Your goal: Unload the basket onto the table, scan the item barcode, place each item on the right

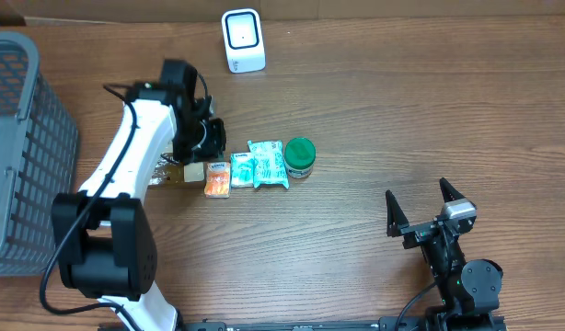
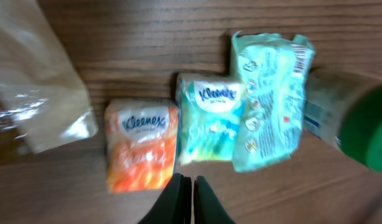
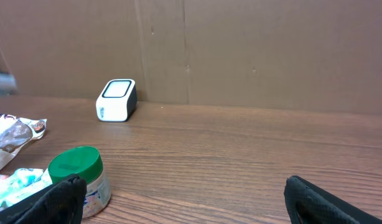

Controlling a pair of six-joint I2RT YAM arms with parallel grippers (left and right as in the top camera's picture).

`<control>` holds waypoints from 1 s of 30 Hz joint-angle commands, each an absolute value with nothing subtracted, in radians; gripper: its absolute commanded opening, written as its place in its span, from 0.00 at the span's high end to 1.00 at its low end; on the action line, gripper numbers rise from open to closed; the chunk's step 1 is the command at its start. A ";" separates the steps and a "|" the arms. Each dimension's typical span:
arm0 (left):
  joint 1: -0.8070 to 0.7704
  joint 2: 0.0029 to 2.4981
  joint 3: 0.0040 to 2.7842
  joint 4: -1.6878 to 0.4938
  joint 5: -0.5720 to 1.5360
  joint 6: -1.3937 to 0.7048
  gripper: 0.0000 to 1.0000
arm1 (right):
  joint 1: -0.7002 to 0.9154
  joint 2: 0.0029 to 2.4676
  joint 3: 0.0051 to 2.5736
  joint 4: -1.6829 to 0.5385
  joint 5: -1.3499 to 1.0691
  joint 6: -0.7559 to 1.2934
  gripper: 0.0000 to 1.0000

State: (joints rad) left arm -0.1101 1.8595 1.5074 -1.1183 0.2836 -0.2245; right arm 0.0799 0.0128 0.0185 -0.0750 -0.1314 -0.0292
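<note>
Left claw (image 2: 192, 182) is pinched shut with nothing in it, hovering just by the gap between the orange pack (image 2: 141, 152) and the teal pack (image 2: 209, 118). Those sit in a row mid-table with the wipes (image 2: 269, 99) and a green-lid jar (image 1: 299, 156). The scanner (image 1: 243, 39) is at the far edge, well apart from the row. Right claw (image 1: 417, 195) is off to the right, gaping wide, empty.

Brown wooden bench (image 1: 402, 110) across the whole overhead frame. At the left edge, a grey mesh basket (image 1: 43, 119). Upper centre, a white scanner (image 1: 243, 40), upright. Mid-frame, a row running left to right: crinkled clear wrapper (image 1: 165, 171), orange tissue pack (image 1: 217, 178), teal tissue pack (image 1: 241, 170), pale green wipes pack (image 1: 269, 164), green-lidded jar (image 1: 300, 156), each just beside the next.
</note>
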 commanded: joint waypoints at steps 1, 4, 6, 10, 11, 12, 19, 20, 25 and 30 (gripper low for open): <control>-0.111 1.808 1.607 -1.183 0.228 -0.164 0.91 | 0.078 0.003 0.008 -0.070 -0.135 -0.026 0.00; -0.095 1.791 1.644 -1.219 0.149 -0.165 0.78 | 0.078 0.003 0.008 -0.070 -0.136 -0.026 0.00; -0.071 1.789 1.643 -1.200 0.091 -0.165 0.75 | 0.078 0.003 0.008 -0.070 -0.136 -0.026 0.00; -0.009 1.811 1.617 -1.098 -0.011 -0.164 0.71 | 0.078 0.003 0.008 -0.070 -0.136 -0.026 0.00; 0.009 1.819 1.603 -1.063 -0.032 -0.164 0.70 | 0.078 0.003 0.008 -0.070 -0.136 -0.026 0.00; 0.027 1.826 1.588 -1.026 -0.044 -0.164 0.69 | 0.078 0.003 0.008 -0.070 -0.136 -0.026 0.00; 0.105 1.898 1.522 -0.844 -0.049 -0.147 0.59 | 0.078 0.003 0.008 -0.070 -0.135 -0.026 0.00; 0.105 1.911 1.518 -0.833 -0.043 -0.127 0.59 | 0.078 0.003 0.008 -0.070 -0.136 -0.026 0.00; 0.078 1.996 1.517 -0.807 -0.026 -0.054 0.60 | 0.078 0.003 0.008 -0.070 -0.135 -0.026 0.00; 0.052 2.102 1.517 -0.813 -0.025 -0.056 0.63 | 0.078 0.003 0.008 -0.070 -0.136 -0.026 0.00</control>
